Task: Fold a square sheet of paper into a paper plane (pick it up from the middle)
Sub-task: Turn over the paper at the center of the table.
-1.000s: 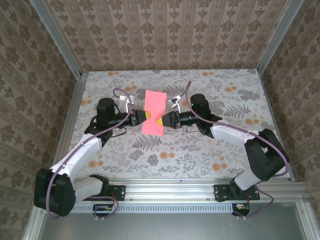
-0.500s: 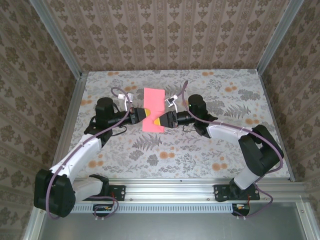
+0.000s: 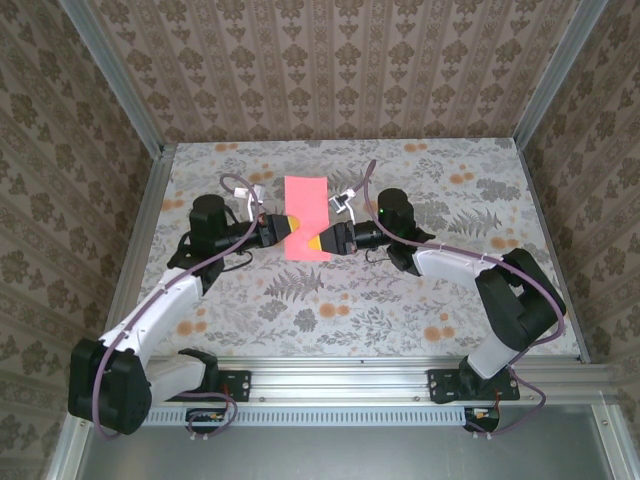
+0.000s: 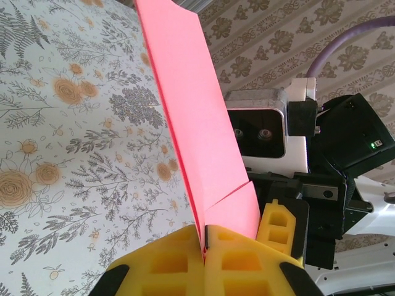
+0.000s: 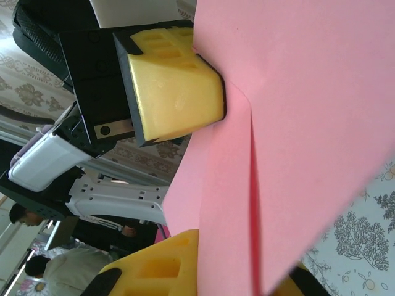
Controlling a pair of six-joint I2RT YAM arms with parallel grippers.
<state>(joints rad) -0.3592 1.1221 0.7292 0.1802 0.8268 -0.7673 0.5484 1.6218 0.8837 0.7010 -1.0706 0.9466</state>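
Subject: a thin salmon-pink paper sheet (image 3: 306,212), folded into a narrow rectangle with its long sides running near to far. It sits over the far-middle part of the table, slightly left of centre, between the two arms. The table carries a grey floral-printed cloth (image 3: 400,300) with orange flowers.

Left gripper (image 3: 289,226): it reaches in from the left. In the left wrist view its yellow foam fingers (image 4: 166,266) are pressed together, with the left long edge of the sheet pinched in the seam between them. The sheet rises away from them on edge.

Right gripper (image 3: 316,243): it reaches in from the right, just near of the left one. Its yellow fingers (image 5: 157,268) are closed onto the sheet, which passes between them.

Sheet condition: an overlapped layer and a straight crease line show close to both grips. Whether the far end touches the cloth cannot be told.
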